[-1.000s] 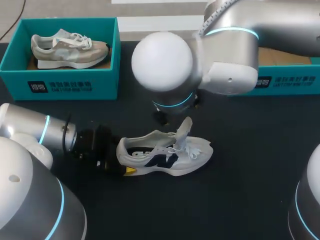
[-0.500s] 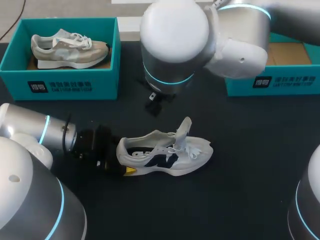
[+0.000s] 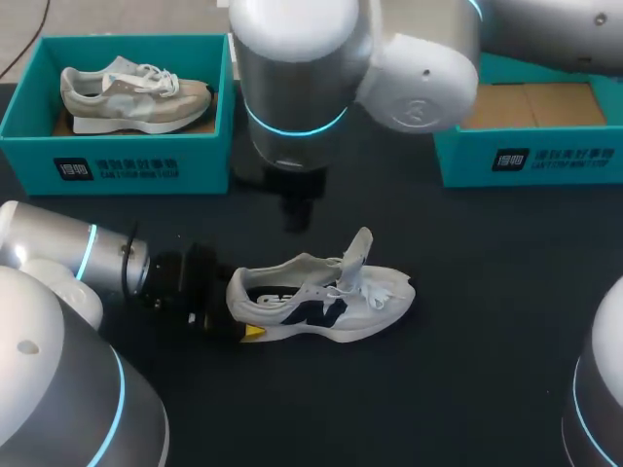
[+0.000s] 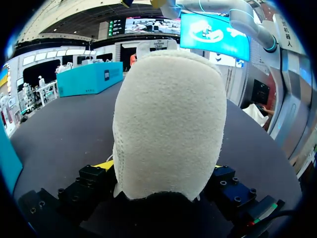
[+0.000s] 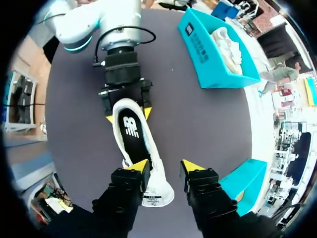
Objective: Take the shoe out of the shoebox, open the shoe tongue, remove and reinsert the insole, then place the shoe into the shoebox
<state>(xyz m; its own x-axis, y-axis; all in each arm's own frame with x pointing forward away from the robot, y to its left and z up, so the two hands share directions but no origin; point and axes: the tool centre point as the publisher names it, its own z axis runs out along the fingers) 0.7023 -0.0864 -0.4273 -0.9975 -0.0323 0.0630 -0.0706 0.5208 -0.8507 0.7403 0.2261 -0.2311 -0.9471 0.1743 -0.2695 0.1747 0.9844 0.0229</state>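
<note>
White shoe (image 3: 321, 297) sat upright on the tabletop (image 3: 487, 292), its heel clamped in the left hand (image 5: 129, 115) to steady it, tongue (image 3: 360, 248) up, while the right hand (image 5: 165, 168) hung above it with fingers apart, probably lined up for the insole (image 5: 131, 130).

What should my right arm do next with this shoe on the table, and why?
Probably lower the open right claw into the shoe and pinch the insole: the tongue already stands up, the insole lies inside, and the left claw holds the shoe steady.
</note>
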